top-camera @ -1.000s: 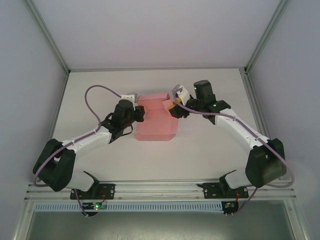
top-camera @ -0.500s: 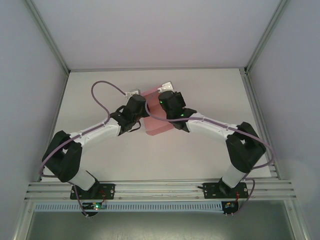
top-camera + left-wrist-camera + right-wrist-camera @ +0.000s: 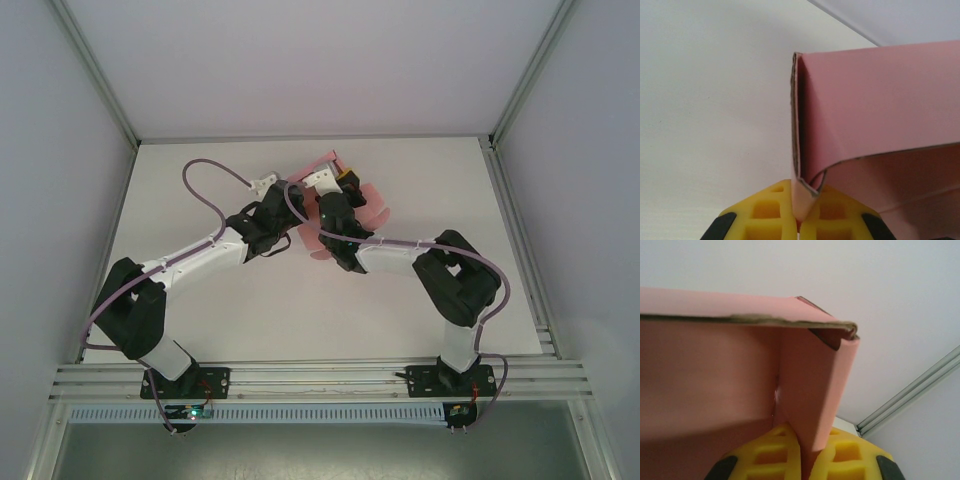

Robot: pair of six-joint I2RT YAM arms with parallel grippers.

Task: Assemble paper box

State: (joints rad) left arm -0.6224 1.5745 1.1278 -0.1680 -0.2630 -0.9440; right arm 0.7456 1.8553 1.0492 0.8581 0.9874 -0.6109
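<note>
The left tool comes in from the left to the far middle of the tabletop and is pressed together on a thin lip of the paper box. In the left wrist view a folded corner of the pink card runs straight down into that pinch. One wall rises from it, and a second panel bends away to the right with its raw cut edge showing.

The box sits between the two tools, just right of the left wrist and largely under the right arm's wrist in the top view. Pink card shows on the near side of that wrist, and on its far right flaps fan outward. Whether the card rests on the tabletop or is lifted off it cannot be told.

The right tool is likewise clamped on card. In the right wrist view a doubled fold at another corner drops between its yellow tips, with a broad panel to the left and a loosely overlapped edge across the top.

By my reading the job is about midway. The sheet is no longer flat, and walls stand at two corners. But the seams gape, the overlapped edge is not tucked in, and the loose flaps stick out. The remaining work looks to be folding those flaps in, locking the tabs, and squaring the shell into a closed box.
</note>
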